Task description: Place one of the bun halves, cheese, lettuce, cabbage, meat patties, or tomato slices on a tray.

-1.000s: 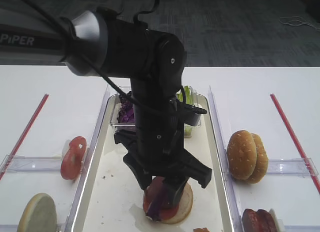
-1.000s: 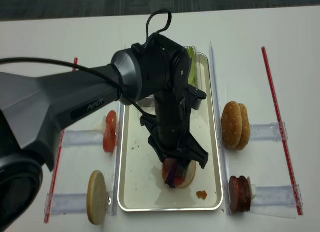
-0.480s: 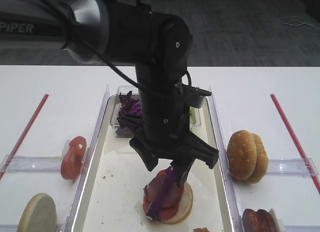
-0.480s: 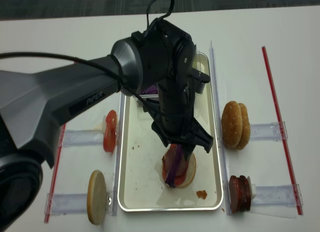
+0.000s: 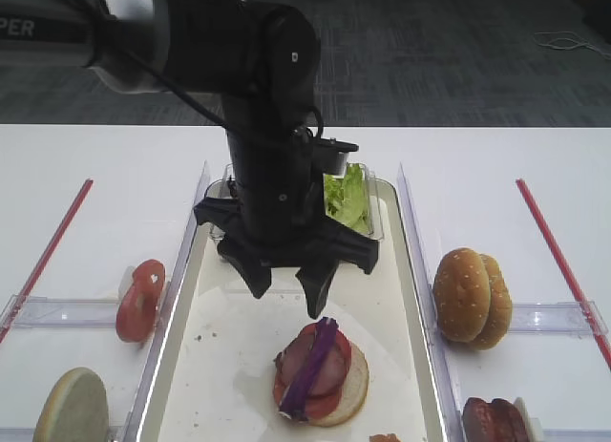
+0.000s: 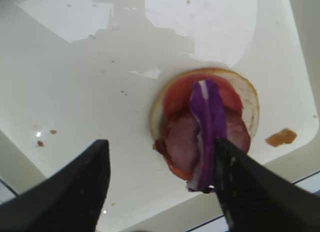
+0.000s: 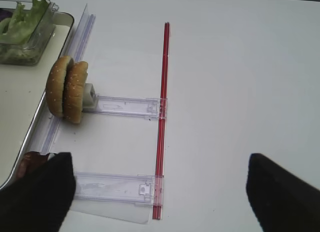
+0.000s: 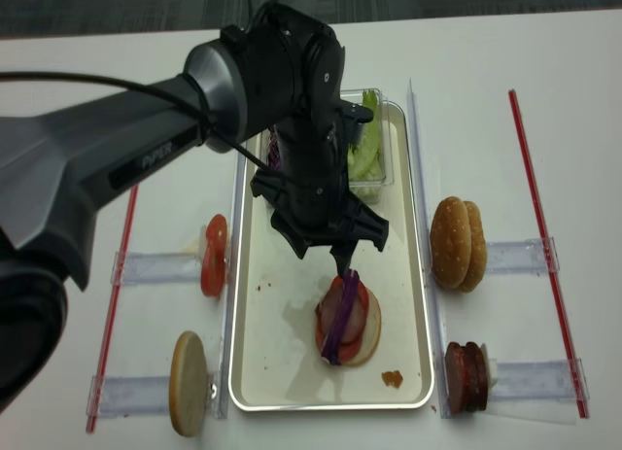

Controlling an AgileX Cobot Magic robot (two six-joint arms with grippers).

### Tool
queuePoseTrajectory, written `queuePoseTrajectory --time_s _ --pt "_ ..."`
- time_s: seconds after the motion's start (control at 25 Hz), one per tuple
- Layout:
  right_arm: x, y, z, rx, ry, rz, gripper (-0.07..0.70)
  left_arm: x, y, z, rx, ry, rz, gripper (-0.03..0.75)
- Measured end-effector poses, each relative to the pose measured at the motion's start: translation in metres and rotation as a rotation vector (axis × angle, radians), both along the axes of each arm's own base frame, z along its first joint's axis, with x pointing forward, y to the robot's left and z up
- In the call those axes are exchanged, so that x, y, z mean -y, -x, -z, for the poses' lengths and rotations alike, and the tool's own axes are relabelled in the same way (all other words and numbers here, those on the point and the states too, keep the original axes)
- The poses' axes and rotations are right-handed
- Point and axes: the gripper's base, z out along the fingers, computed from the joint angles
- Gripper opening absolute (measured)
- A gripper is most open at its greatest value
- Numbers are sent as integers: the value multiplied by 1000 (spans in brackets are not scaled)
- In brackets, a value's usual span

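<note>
Purple cabbage (image 5: 310, 366) lies lengthwise along the stack (image 8: 346, 320) on the tray (image 8: 255, 363), just in front of my left gripper (image 5: 289, 280), whose jaws hang spread and empty, nearer than my right.

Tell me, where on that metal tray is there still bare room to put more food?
Bare tray lies left of the stacked bun and between it and the lettuce tub, though the open left gripper hangs there. A sauce spot marks the near right corner.
</note>
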Motion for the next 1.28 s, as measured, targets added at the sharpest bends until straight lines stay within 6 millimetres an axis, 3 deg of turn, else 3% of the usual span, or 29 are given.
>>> queuePoseTrajectory --time_s 0.32,0.52,0.76,1.28 --pt "0 0 0 0 0 0 692 -35 -19 -24 62 18 -89 425" --pt "0 0 0 0 0 0 692 -56 -29 -28 71 18 -147 425" --pt "0 0 0 0 0 0 692 -90 -31 -22 62 -44 -214 425" --pt "0 0 0 0 0 0 692 -167 -26 -41 93 -66 -397 425"
